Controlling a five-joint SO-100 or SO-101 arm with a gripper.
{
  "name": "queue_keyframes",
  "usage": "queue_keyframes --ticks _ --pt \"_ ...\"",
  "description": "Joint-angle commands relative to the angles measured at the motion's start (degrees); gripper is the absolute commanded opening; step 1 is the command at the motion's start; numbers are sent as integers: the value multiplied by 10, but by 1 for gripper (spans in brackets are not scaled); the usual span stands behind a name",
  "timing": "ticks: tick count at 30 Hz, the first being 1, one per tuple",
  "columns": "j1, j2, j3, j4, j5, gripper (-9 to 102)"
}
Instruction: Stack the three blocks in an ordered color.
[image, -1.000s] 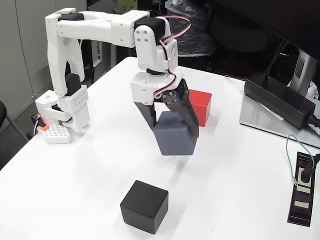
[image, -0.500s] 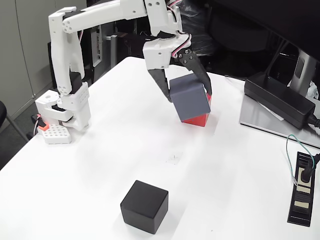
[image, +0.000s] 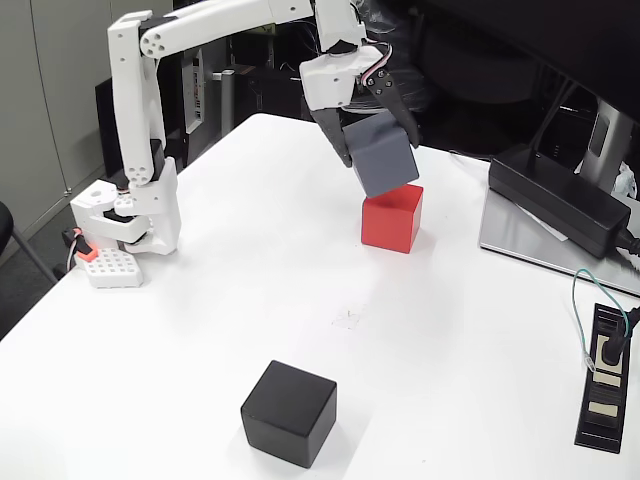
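No readable writing is showing anywhere in the fixed view, so straight to the arm (image: 190, 40): it is reaching out from its base (image: 125, 225) at the table's left edge, stretched high and level across the white table (image: 200, 340), wrist bending downward. The gripper (image: 378, 150) is clamping the grey block (image: 385, 153) between its dark fingers, tilted, hanging in the air just above the red block (image: 392, 218). The red block is sitting on the table toward the far right. The black block (image: 288, 413) is resting alone near the front edge, well apart from both.
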Motion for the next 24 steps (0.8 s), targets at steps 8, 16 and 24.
queue_keyframes --ticks 8,16,24 --pt "-36 -55 -26 -10 56 -1" --pt "-33 -81 -25 -43 62 -1" --pt "-33 -86 -25 -48 62 1"
